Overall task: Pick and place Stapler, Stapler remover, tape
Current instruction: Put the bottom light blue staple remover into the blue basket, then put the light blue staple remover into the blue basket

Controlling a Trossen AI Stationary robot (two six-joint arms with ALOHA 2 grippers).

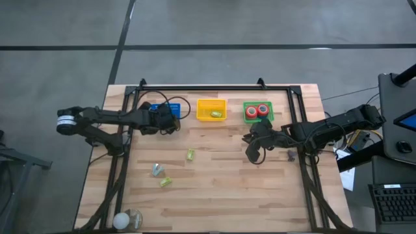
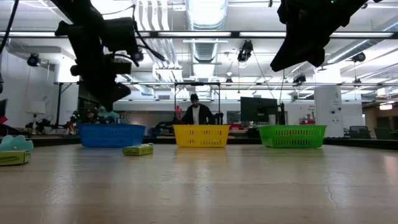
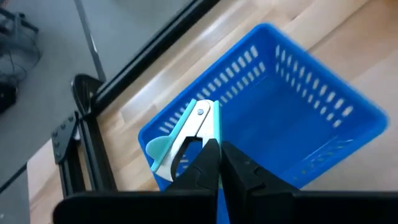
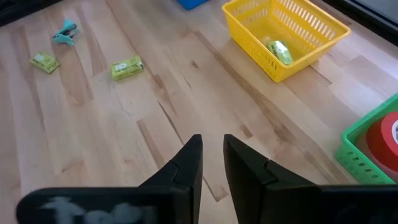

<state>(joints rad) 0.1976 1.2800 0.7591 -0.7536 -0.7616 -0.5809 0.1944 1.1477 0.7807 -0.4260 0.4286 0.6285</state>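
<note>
Over the blue basket [image 3: 292,124] the left gripper [image 3: 219,163] pinches a stapler remover [image 3: 186,134]. Red tape [image 1: 258,110] sits in the green basket [image 1: 247,118]; the right gripper [image 4: 211,163], jaws narrowly apart, hangs above the wooden table [image 1: 221,182]. Behind, a person [image 2: 196,112] stands in the workshop

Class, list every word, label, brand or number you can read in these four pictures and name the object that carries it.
None can be read.
Green packets: print on them, too blurred to read.
Blue basket, yellow basket, green basket: no lettering visible.
</note>
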